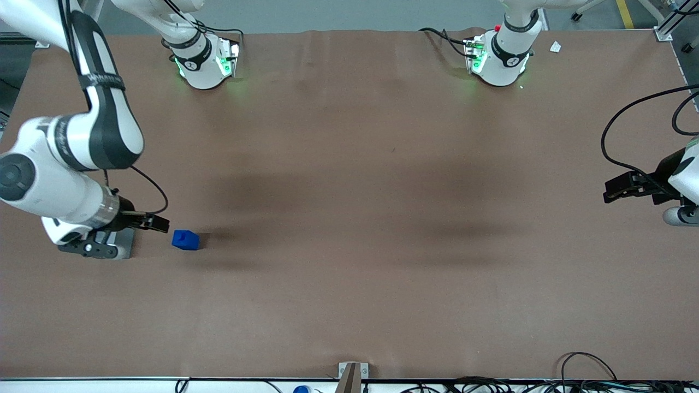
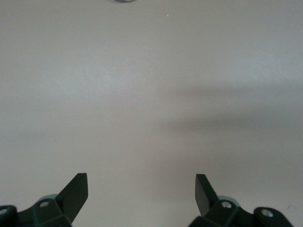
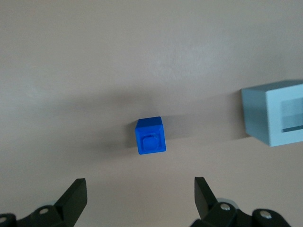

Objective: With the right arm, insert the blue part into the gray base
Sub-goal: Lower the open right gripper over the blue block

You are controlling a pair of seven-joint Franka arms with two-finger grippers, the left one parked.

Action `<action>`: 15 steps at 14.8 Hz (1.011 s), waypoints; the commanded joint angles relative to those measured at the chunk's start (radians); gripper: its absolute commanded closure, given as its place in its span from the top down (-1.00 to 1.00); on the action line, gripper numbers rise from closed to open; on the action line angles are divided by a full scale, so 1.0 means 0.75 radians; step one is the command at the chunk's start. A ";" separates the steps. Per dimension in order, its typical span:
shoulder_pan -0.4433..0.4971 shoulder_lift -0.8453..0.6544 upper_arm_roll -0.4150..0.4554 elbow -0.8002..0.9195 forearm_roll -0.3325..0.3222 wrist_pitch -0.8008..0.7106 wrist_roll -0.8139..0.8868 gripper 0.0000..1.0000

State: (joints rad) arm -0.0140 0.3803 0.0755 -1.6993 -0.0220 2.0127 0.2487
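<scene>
Nothing of the insertion is done yet, as far as these views show. The blue part sits free on the brown bench, toward the working arm's end, with its square stud facing up toward the wrist camera. The gray base stands on the bench just beside it, not touching, and in the front view it is mostly hidden under the right arm; the wrist view shows its pale top face and part of the square socket, which is empty. The pincer hangs above the bench near the blue part, spread wide and holding nothing, its 2 fingers well apart with bare bench between them and the part not yet between them. In my judgement the work is at the approach stage: the pick is still to come, then the lift, the carry across to the base, and the seating in the socket. Since the stud points up now, the part will probably have to be turned over so that the stud goes into the socket, though I cannot tell from these views how the 2 pieces are meant to mate.
</scene>
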 commanded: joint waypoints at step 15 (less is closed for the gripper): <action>0.027 0.199 0.008 -0.138 -0.093 0.245 -0.024 1.00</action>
State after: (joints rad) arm 0.0117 0.5459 0.0819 -1.7774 -0.0787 2.1780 0.2762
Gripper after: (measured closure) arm 0.000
